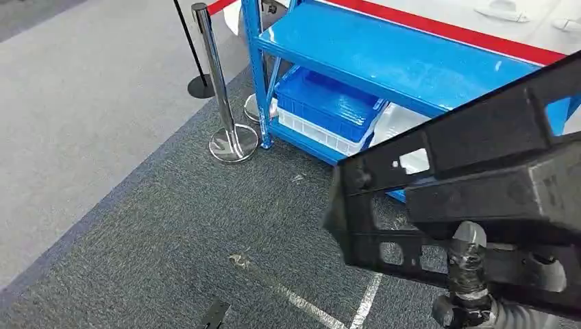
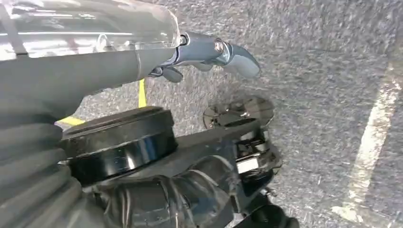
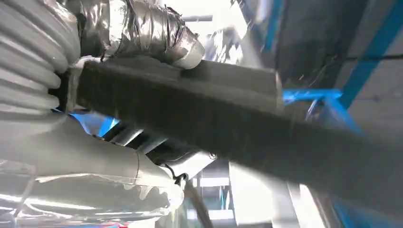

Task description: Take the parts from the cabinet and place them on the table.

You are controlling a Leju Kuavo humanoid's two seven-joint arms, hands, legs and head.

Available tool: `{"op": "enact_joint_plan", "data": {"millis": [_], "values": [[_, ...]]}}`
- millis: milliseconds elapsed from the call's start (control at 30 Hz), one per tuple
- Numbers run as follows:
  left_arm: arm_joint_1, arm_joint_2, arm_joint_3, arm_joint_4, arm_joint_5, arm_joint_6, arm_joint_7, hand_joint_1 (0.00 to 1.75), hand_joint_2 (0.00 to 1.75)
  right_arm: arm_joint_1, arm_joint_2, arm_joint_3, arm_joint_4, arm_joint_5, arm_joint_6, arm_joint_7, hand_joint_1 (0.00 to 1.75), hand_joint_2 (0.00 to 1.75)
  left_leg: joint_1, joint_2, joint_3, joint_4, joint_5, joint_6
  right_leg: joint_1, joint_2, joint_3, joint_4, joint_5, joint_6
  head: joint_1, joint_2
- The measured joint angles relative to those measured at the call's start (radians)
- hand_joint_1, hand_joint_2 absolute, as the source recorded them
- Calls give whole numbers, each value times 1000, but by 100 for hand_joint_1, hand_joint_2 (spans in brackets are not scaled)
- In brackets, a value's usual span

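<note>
Got my right hand [image 1: 467, 274] wrapped round the long black plastic bracket [image 1: 479, 185], off the blue metal shelving cabinet [image 1: 384, 55]. Left hand [image 2: 209, 57] empty, fingers loose. Next, haul it tableward.

A long black plastic part [image 1: 473, 178] with cut-out holes, tilted, is held off the floor in front of the blue cabinet [image 1: 384, 55].

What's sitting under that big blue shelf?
Under the blue shelf, a blue crate sits on a white crate on the rack's lowest level. The black part held by the right hand covers whatever lies farther right.
</note>
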Motion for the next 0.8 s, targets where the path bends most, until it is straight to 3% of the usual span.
{"op": "enact_joint_plan", "data": {"millis": [33,67,100,167,200,233,267,333,367,400,500,533,600,633,700,733,767,800], "values": [[2,2,0,0,2,3,0,0,175,-1,0,0,-2,-18,0,-18,164,175,1,2,-6,4,-5,-1,-10,-12,3,-6,3,-5,0,0],[3,1,0,0,2,2,0,0,175,0,0,0,-6,-30,0,-25,164,175,-6,54,-16,29,-22,-10,-9,-22,8,-9,3,-9,-6,0],[1,1,0,0,3,3,0,0,175,-1,0,0,-11,-36,0,-28,164,175,-1,82,-43,87,-55,-18,-8,-36,10,-10,3,-12,-16,0],[-4,-1,0,0,6,2,0,0,175,-1,-1,0,-16,-42,1,-35,164,175,7,103,-117,236,-116,-27,-5,-63,9,-10,2,-13,-15,0],[-3,-4,0,0,8,2,0,0,175,-2,-1,0,-16,-43,1,-37,164,175,11,105,-143,286,-124,-30,-5,-76,10,-10,1,-14,-15,0],[0,-5,0,0,9,2,0,0,175,-3,-1,0,-16,-44,1,-38,164,175,14,107,-146,289,-111,-32,-5,-86,10,-10,0,-14,-14,0],[1,-6,0,0,10,2,0,0,175,-4,-1,0,-17,-52,1,-40,164,175,16,109,-127,249,-81,-32,-5,-96,11,-10,0,-14,-15,0],[-1,-9,0,0,16,5,0,0,175,-10,-1,0,-22,-83,2,-50,164,175,17,132,-40,82,1,-27,-5,-113,17,-10,-4,-12,-15,0],[-5,-14,0,0,19,7,0,0,175,-12,-1,0,-25,-100,5,-61,164,175,12,176,-9,12,6,-26,-5,-120,20,-11,-6,-9,-14,0],[-11,-17,0,0,20,11,0,0,175,-13,-1,0,-28,-115,8,-75,164,175,-6,191,4,-2,-3,-20,3,-127,19,-12,-8,-3,-14,0],[-14,-23,0,0,30,26,2,0,175,-13,-1,7,-29,-166,20,-107,164,175,-13,157,-3,-11,3,-3,-1,-152,29,-30,-3,14,-13,0],[-14,-23,0,0,31,31,2,0,175,-12,-1,9,-31,-183,27,-120,164,175,-10,147,11,-28,10,7,-1,-159,36,-32,-8,23,-14,0],[-14,-29,0,0,32,34,2,0,175,-12,-3,10,-32,-201,32,-133,164,175,-6,130,24,-47,20,28,-6,-83,13,27,-50,21,-8,0],[-19,-32,0,0,32,36,2,0,175,-11,-3,11,-33,-204,32,-133,164,175,-6,121,23,-47,20,37,-2,-64,-27,105,-88,16,-5,0],[-22,-39,0,0,32,36,3,0,175,-5,-6,14,-33,-228,39,-149,164,175,-8,97,22,-46,20,38,5,-52,-104,248,-136,16,-3,0],[-21,-44,0,0,29,37,11,0,175,0,-8,14,-33,-253,48,-168,164,175,-9,83,22,-44,19,39,7,-52,-121,269,-128,16,-3,0],[-21,-47,0,0,25,39,27,0,175,2,-8,14,-35,-286,60,-196,164,175,-9,69,22,-41,18,38,7,-52,-113,240,-97,16,-2,0],[-21,-51,0,0,19,40,40,0,175,2,-9,14,-38,-317,74,-219,164,175,-8,55,22,-35,16,36,6,-50,-84,170,-49,16,-2,0]]}}
